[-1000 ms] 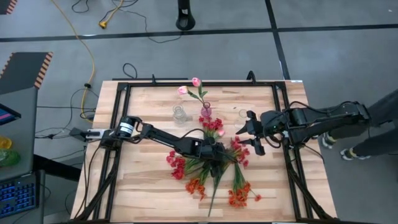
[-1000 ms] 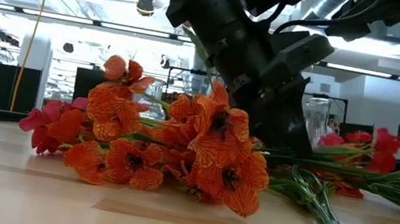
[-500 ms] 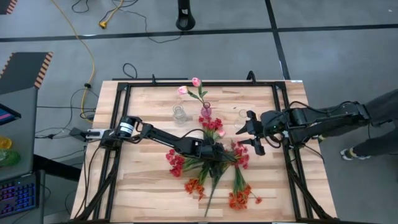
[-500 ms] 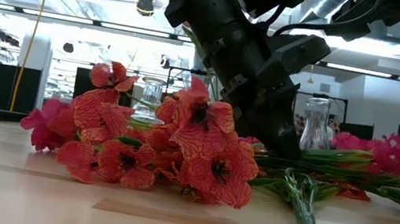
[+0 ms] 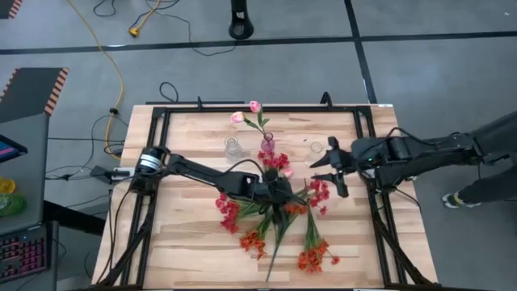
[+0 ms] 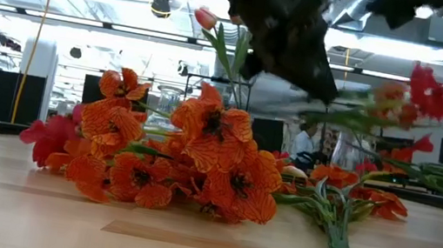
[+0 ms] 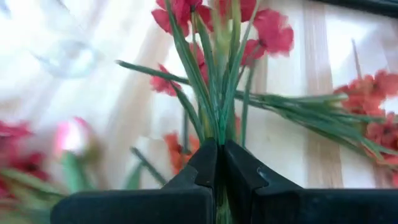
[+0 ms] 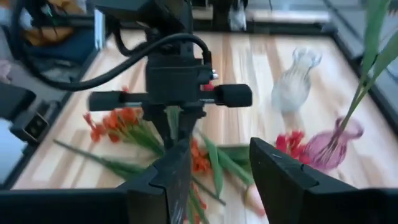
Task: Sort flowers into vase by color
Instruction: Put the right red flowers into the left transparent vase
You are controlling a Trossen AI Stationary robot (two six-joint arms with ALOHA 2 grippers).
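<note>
A red flower sprig [image 5: 319, 192] hangs above the table's middle with my left gripper [image 5: 289, 194] shut on its green stems. Its blossoms [image 6: 420, 88] show raised and blurred in the low view. More red flowers [image 5: 229, 212] and orange flowers [image 5: 254, 241] lie flat on the wood, with another orange bunch [image 5: 315, 257] nearer the front edge. A pink vase [image 5: 267, 145] at the back holds pink flowers [image 5: 254, 106]. My right gripper [image 5: 323, 171] hovers open just right of the red blossoms, holding nothing. My left gripper pinches the red sprig's bunched green stems and leaves [image 7: 217, 127] between its two fingers, below the blossoms. The fingers slant down from the table's left and lie along the stems. The blossom end points toward the right edge, lifted clear of the table.
Two clear vases [image 5: 233, 147] [image 5: 317, 149] stand on either side of the pink vase near the far edge. A black frame [image 5: 153, 121] runs along the table's edges. Bare wood lies at the front left.
My left gripper has risen with the red sprig. The sprig's blossoms lay low by the table a second ago and now hang clear above it. The orange flowers beside it shifted a little and stay on the wood. My right gripper has risen slightly.
</note>
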